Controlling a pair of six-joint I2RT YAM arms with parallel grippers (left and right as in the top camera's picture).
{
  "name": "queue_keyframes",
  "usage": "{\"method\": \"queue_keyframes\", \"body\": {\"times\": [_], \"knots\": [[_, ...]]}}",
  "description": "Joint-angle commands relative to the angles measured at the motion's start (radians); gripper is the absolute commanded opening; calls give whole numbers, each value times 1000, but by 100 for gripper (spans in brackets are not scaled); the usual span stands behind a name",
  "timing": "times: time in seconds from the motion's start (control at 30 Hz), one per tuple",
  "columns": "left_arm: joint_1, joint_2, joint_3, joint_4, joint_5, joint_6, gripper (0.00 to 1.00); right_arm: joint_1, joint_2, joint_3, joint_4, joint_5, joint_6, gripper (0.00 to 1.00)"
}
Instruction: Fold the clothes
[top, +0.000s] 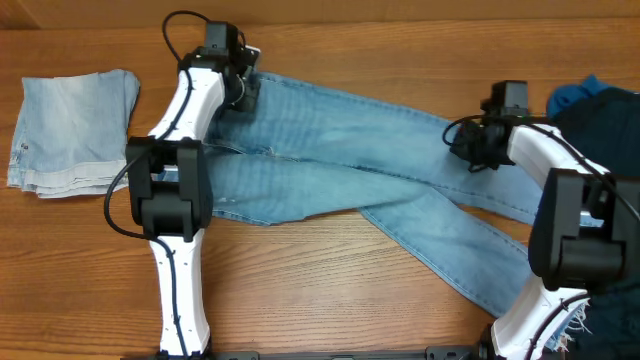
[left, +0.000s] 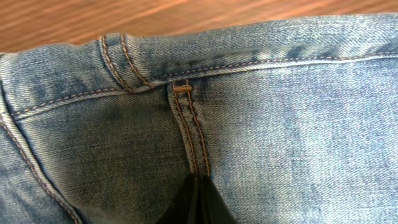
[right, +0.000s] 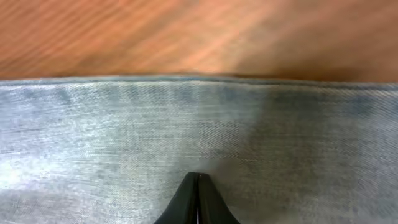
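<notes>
A long pair of faded light-blue jeans (top: 330, 150) lies spread across the wooden table, waist at the upper left and legs running right and crossing. My left gripper (top: 243, 88) is shut, its tips (left: 198, 177) resting on the jeans (left: 280, 124) at the centre seam just below the waistband. My right gripper (top: 468, 143) is also shut, its tips (right: 198, 176) touching the upper leg's denim (right: 124, 137) near the leg's far edge. No fabric shows between either pair of jaws. A paler washed-denim piece (top: 75, 135) lies folded at the far left.
A heap of dark blue cloth (top: 600, 125) sits at the right edge, with the frayed end of a jeans leg at the lower right. Bare wooden table (top: 330, 290) shows in front of the jeans and along the far side.
</notes>
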Motion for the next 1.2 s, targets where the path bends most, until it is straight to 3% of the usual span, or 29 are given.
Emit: {"method": "queue_keyframes", "body": {"times": [0.0, 0.2, 0.4, 0.5, 0.6, 0.67, 0.77, 0.87, 1.17], "knots": [[36, 52, -2, 20, -48, 10, 4, 85, 87, -20, 96, -21, -25, 4], [105, 52, -2, 43, -48, 10, 4, 158, 87, -20, 337, -1, -26, 4], [150, 51, 2, 44, -48, -6, 4, 163, 91, 29, 457, 2, -86, 4], [148, 38, 75, 21, -38, -89, 4, 153, 89, 244, 231, 46, -140, 4], [140, 29, 231, -66, -20, -111, 4, 121, 89, 545, -194, 138, -127, 4], [139, 28, 343, -175, -18, -129, 5, 69, 89, 706, -544, 192, -42, 4], [139, 27, 373, -304, -17, -131, 8, -18, 89, 664, -735, 187, 29, 4], [139, 27, 373, -369, 9, -178, 9, -87, 89, 569, -753, 150, 27, 4], [139, 27, 373, -415, 11, -177, 15, -105, 91, 203, -438, 120, 24, 4]]}}
